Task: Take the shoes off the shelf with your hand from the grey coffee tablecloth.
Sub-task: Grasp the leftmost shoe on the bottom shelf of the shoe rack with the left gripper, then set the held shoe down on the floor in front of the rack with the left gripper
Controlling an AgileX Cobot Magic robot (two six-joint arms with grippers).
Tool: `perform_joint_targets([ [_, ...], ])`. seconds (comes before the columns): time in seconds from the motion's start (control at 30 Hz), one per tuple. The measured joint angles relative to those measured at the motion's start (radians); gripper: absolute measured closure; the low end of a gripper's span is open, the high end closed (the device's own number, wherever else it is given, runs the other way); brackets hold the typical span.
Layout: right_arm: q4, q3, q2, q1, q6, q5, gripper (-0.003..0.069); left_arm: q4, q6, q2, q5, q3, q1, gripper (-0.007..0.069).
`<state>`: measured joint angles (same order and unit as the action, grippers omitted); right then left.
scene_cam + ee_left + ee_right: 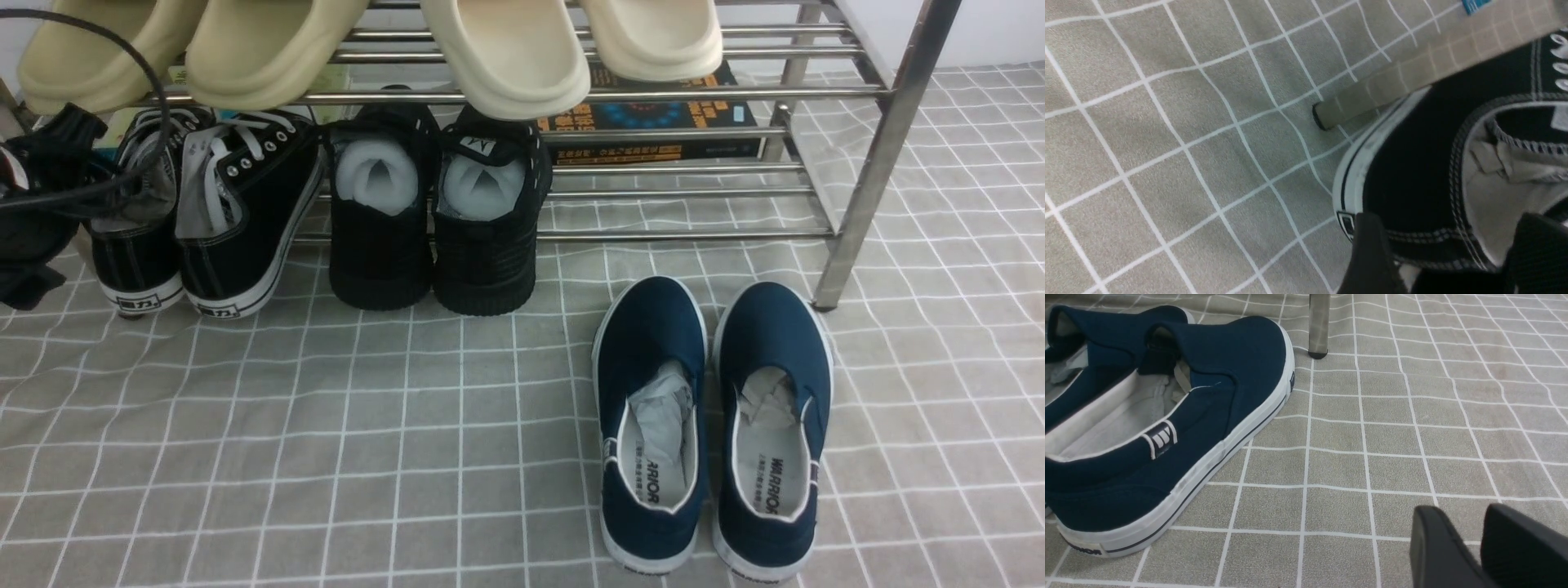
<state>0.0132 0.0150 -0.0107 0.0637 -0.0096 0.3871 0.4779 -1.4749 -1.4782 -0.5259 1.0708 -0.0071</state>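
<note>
The black canvas sneakers [237, 220] with white laces stand at the left of the steel shelf's [890, 139] lower tier, heels out over the grey checked tablecloth [326, 457]. My left gripper [57, 188], black with trailing cables, is at the heel of the left sneaker [135, 253]. In the left wrist view the gripper [1453, 249] is open. Both fingers are still outside the sneaker, beside its heel. My right gripper [1478, 526] is part open and empty, low over the cloth [1412, 428].
Black mesh shoes [433, 220] with white stuffing sit next to the sneakers. Navy slip-ons [710, 425] lie on the cloth at front right and show in the right wrist view [1167, 428]. Beige slippers [506, 49] fill the top tier. A book [653, 122] lies behind. A shelf leg [1318, 326] stands nearby.
</note>
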Motion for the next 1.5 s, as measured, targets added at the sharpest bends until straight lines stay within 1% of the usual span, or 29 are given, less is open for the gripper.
perform_joint_targets([
  [0.1,0.000,0.000,0.000,0.000,0.000,0.000,0.0456,0.064,-0.092,-0.041,0.029,0.000,0.000,0.0155],
  [0.13,0.000,0.000,0.000,0.000,0.000,0.000,0.0456,0.067,-0.097,-0.044,0.031,0.000,0.000,0.0155],
  [0.2,0.000,0.000,0.000,0.000,0.000,0.000,0.0453,0.096,-0.145,-0.074,0.069,0.000,0.000,0.0155],
  [0.4,0.000,0.000,0.000,0.000,0.000,0.000,0.0445,0.113,-0.160,-0.124,0.138,0.001,0.000,0.0155],
  [0.63,0.000,0.000,0.000,0.000,0.000,0.000,0.0436,0.135,-0.163,-0.160,0.149,0.004,0.000,0.0162],
  [0.7,0.000,0.000,0.000,0.000,0.000,0.000,0.0433,0.142,-0.163,-0.165,0.147,0.005,0.000,0.0195],
  [0.73,0.000,0.000,0.000,0.000,0.000,0.000,0.0433,0.145,-0.163,-0.166,0.142,0.005,0.000,0.0225],
  [0.83,0.000,0.000,0.000,0.000,0.000,0.000,0.0427,0.148,-0.163,-0.166,0.105,0.005,0.000,0.0363],
  [0.9,0.000,0.000,0.000,0.000,0.000,0.000,0.0424,0.148,-0.157,-0.166,0.058,0.005,0.000,0.0488],
  [0.93,0.000,0.000,0.000,0.000,0.000,0.000,0.0424,0.148,-0.147,-0.163,0.048,0.005,0.000,0.0525],
  [1.0,0.000,0.000,0.000,0.000,0.000,0.000,0.0423,0.139,-0.101,-0.144,0.011,0.005,0.000,0.0566],
  [1.13,0.000,0.000,0.000,0.000,0.000,0.000,0.0421,0.099,-0.003,-0.052,-0.085,0.005,0.000,0.0574],
  [1.2,0.000,0.000,0.000,0.000,0.000,0.000,0.0421,0.084,0.011,-0.025,-0.120,0.005,0.000,0.0574],
  [1.27,0.000,0.000,0.000,0.000,0.000,0.000,0.0421,0.060,0.032,0.020,-0.203,0.005,0.000,0.0578],
  [1.5,0.000,0.000,0.000,0.000,0.000,0.000,0.0421,0.005,0.134,0.092,-0.405,0.005,0.000,0.0578],
])
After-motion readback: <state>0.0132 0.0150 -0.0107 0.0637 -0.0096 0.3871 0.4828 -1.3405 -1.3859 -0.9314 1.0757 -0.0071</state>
